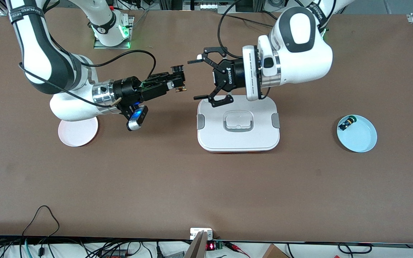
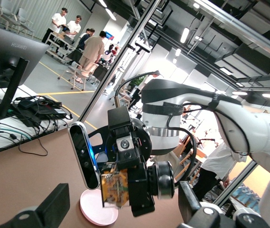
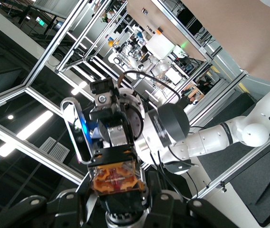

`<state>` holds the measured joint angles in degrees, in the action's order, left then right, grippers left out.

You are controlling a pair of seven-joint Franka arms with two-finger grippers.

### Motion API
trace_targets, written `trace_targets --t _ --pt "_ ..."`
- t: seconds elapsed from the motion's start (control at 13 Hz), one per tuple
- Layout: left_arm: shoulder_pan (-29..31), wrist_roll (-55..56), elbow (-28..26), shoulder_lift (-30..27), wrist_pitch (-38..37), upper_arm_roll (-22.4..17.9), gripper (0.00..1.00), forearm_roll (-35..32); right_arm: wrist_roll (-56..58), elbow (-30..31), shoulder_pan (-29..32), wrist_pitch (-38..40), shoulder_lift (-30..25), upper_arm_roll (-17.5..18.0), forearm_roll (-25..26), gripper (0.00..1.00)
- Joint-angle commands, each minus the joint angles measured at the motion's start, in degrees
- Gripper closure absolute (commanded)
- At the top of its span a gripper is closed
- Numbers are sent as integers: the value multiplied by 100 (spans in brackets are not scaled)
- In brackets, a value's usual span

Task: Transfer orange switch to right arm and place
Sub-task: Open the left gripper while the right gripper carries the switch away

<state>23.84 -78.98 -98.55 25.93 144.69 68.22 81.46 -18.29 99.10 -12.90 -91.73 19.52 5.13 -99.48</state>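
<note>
The right gripper (image 1: 180, 79), up over bare table, is closed on the orange switch (image 1: 178, 77), its slim fingers clamping the black collar while the tan rear end points toward the front edge of the table; in the left wrist view the switch (image 2: 116, 189) shows its tan boxy back between those fingers. At three o'clock from the switch, just apart from it and touching nothing, the left gripper (image 1: 200, 79) hangs with its claw-like fingers spread wide and empty, over the table beside the edge of the white lidded box (image 1: 238, 125). That box sits on the table at about four o'clock from the switch. A pink dish (image 1: 77, 131) lies at about eight o'clock, partly under the right arm. Well off toward the left arm's end of the table, a pale blue dish (image 1: 357, 133) holds a small green-faced switch (image 1: 347, 123) near its rim.
</note>
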Motion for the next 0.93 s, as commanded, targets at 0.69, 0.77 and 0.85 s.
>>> trace_targets --t 0.69,0.77,0.85 --pt "1323 987 63 -105 -2547 -46 0 -1611 763 171 797 919 -159 -12 2632 77" --pt "1490 1286 159 -105 -2916 -46 0 -1947 1175 162 797 964 -159 -21 3010 77" --pt "1570 1541 178 -123 -3225 -46 0 -2098 1518 162 850 990 -185 -21 3344 77"
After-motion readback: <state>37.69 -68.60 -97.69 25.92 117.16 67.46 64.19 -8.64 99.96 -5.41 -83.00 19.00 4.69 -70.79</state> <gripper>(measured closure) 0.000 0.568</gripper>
